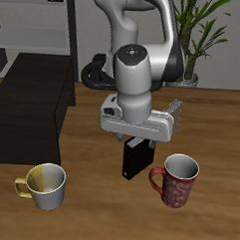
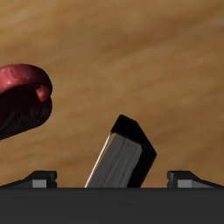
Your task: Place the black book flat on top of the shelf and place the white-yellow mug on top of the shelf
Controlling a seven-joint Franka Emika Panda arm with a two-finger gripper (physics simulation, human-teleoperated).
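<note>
The black book point(image 1: 136, 161) stands upright on the wooden table between the two mugs. My gripper point(image 1: 139, 142) hangs directly over its top edge, open. In the wrist view the black book point(image 2: 125, 159) lies tilted between the fingertips point(image 2: 40, 178), with gaps on both sides of it and the gripper point(image 2: 114, 180) not touching it. The white-yellow mug point(image 1: 46, 185) stands near the table's front edge, apart from the gripper. The shelf point(image 1: 33, 105), a low black cabinet with a flat top, is farther back, behind that mug.
A red patterned mug point(image 1: 177, 180) stands close beside the book and shows in the wrist view too as the red mug point(image 2: 22, 101). A potted plant point(image 1: 201, 37) stands at the back, behind the arm.
</note>
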